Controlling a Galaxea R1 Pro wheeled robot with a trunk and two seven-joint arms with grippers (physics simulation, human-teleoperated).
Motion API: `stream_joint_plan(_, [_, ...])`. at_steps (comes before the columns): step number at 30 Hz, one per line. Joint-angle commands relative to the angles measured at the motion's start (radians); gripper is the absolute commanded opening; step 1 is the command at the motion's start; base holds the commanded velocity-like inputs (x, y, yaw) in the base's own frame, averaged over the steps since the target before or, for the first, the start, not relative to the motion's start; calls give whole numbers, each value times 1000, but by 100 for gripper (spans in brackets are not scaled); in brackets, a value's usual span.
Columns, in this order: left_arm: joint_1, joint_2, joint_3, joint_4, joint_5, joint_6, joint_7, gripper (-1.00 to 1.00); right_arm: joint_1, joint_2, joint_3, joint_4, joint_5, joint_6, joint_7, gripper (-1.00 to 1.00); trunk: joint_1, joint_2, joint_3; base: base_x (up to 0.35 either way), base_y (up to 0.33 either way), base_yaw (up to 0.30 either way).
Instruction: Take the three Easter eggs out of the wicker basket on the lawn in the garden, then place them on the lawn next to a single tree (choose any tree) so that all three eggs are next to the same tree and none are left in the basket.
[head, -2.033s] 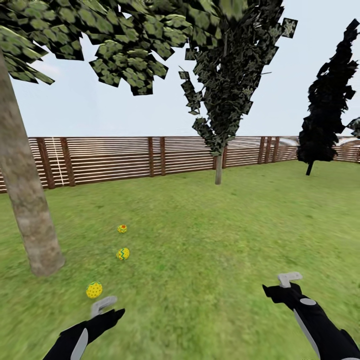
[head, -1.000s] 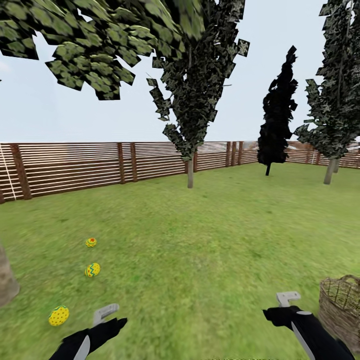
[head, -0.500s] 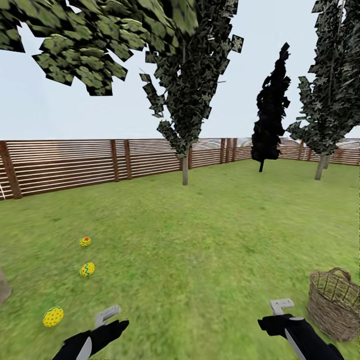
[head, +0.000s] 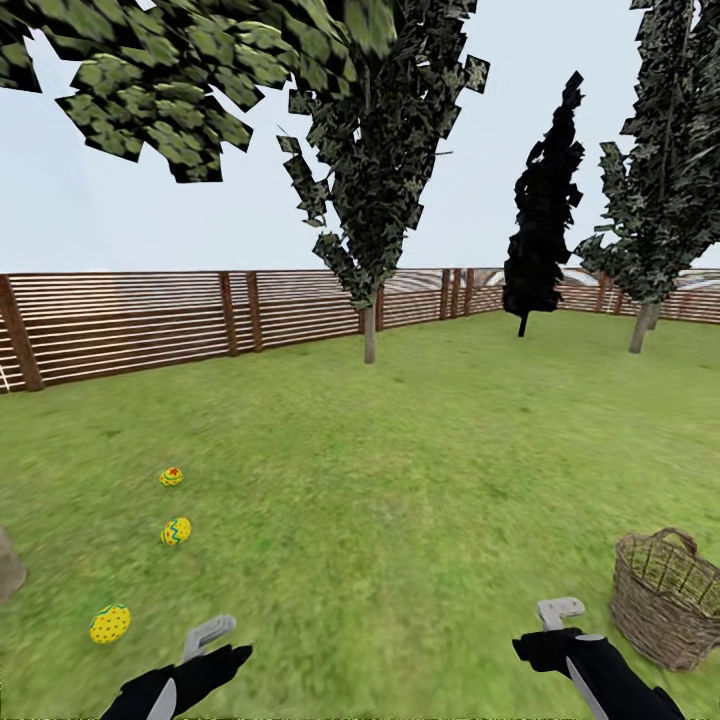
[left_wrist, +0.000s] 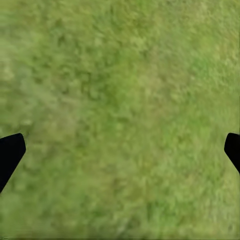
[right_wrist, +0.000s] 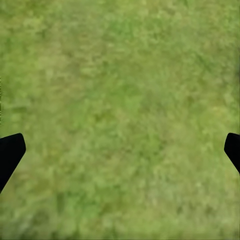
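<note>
Three Easter eggs (head: 171, 530) on the lawn (head: 420, 480) by the tree trunk (head: 8, 570), wicker basket (head: 668, 598) apart, left tool (head: 208, 634) and right tool (head: 560, 612) – fingers spread, holding nothing

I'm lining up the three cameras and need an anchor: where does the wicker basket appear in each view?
Head view: the wicker basket stands on the lawn at the lower right edge, just right of the right gripper.
Left wrist view: not in it; blurred grass between the two dark fingertips.
Right wrist view: not in it; again grass between the fingertips.
Shared landmark: the lawn, seen in all three.
</note>
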Motion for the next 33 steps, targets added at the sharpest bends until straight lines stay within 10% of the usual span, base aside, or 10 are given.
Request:
stream_joint_plan(1, [0, 1, 8, 6, -4, 7, -7, 100, 0, 0, -1, -2, 8, 5, 6, 100, -4, 6, 1, 0, 0, 0])
stream_joint_plan(33, [0, 29, 5, 75, -5, 6, -4, 100, 0, 32, 91, 9, 7, 3, 9, 100, -11, 20, -45, 0, 0, 5])
